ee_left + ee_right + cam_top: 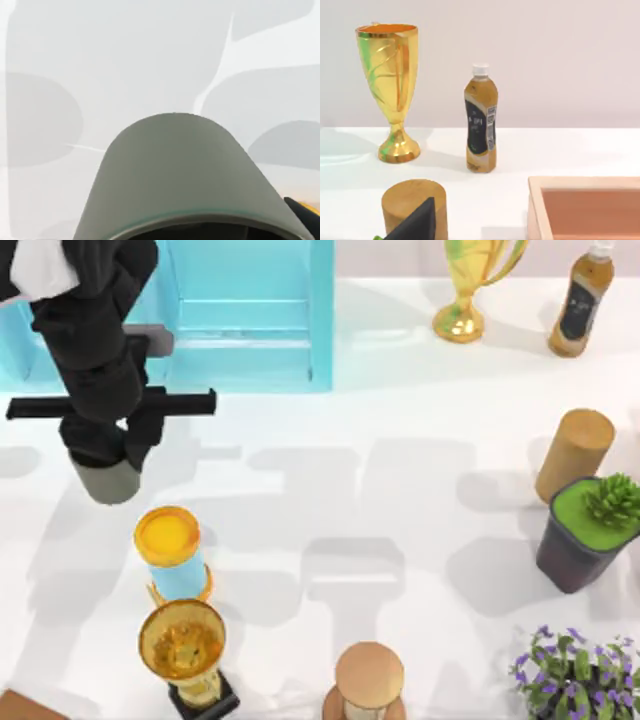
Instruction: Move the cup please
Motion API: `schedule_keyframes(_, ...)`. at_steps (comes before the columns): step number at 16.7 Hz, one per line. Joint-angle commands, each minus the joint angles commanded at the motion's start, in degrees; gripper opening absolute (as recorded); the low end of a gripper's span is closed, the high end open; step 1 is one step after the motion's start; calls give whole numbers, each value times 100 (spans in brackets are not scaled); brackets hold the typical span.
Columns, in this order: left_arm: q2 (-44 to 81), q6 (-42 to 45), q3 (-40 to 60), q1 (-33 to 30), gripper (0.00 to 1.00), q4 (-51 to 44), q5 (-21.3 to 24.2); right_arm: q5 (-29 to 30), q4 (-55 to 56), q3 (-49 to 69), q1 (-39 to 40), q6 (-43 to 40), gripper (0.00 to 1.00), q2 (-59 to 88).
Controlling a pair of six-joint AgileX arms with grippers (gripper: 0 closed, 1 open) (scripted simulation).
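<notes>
The cup (pixel 105 478) sits at about nine o'clock on the white table (pixel 400 490), close to the left edge, its grey-olive body poking out from under the left gripper (pixel 105 445). The black arm comes down over it from twelve o'clock, and the fingers look clamped on the cup's rim. In the left wrist view the cup (pixel 175 175) bulks large right under the camera, tapering away toward the table.

At about half past four from the cup stands a yellow-topped blue cylinder (pixel 172 555), and just beyond it a gold trophy (pixel 185 645) on a dark base. At one o'clock from the cup, against the far edge, is a light blue shelf unit (pixel 250 310).

Farther off, a round copper-topped thing (pixel 368 680) stands at the near edge, around six o'clock of the table. Over at three o'clock are a wooden cylinder (pixel 573 453) and a dark pot with a green succulent (pixel 590 530), with purple flowers (pixel 575 675) at five o'clock. At the far right are a second gold trophy (pixel 470 285) and a bottle (pixel 580 300).

The right wrist view looks at that trophy, the bottle and the wooden cylinder; whether the right arm's fingers are apart or together I cannot tell.
</notes>
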Motion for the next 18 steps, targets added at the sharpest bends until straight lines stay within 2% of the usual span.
schedule_keyframes(3,-671,907,-675,916,0,-7,61,0,0,0,0,0,100,0)
schedule_keyframes(5,-954,1225,-956,1234,0,-4,88,0,0,0,0,0,100,0)
schedule_keyframes(12,-972,1328,-1089,1294,0,95,79,0,0,0,0,0,100,0)
schedule_keyframes(18,-648,1417,-1864,1415,0,1248,99,0,0,0,0,0,100,0)
